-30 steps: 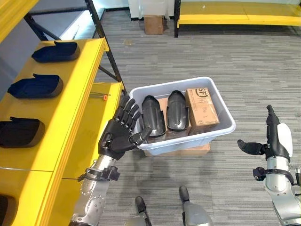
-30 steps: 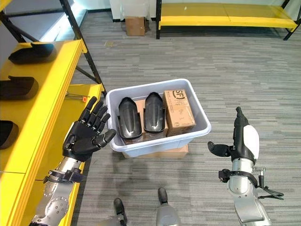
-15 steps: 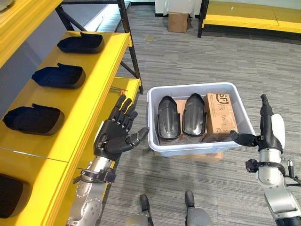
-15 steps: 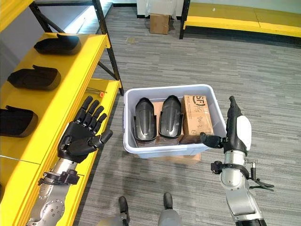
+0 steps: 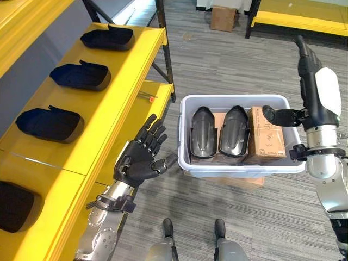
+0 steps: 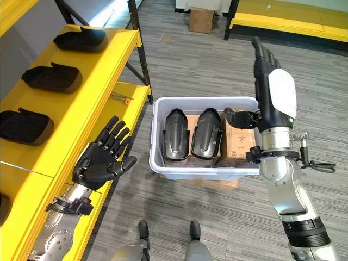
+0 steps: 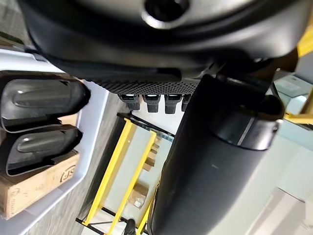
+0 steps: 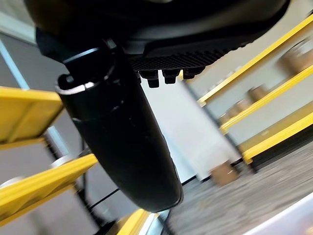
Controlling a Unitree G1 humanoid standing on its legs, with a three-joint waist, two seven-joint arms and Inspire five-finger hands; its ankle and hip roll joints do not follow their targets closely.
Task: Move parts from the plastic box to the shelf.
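Plastic box: pale grey, on the grey carpeted floor, resting on a cardboard carton, just beside the yellow shelf.
Contents: two dark moulded parts, side by side, lengthwise, toward the shelf side of the box; one brown cardboard carton against the far-side wall, touching the second part.
Yellow shelf: upper level carries four dark moulded parts in a row, spaced apart. Lower level holds a small orange-tipped tool.
Left hand: released, fingers spread and straight, palm up, empty, between shelf edge and box, clear of both.
Right hand: released, fingers straight and pointing upward, thumb stuck out over the carton; holds nothing.
Background: another small cardboard box on the floor by a second yellow rack.
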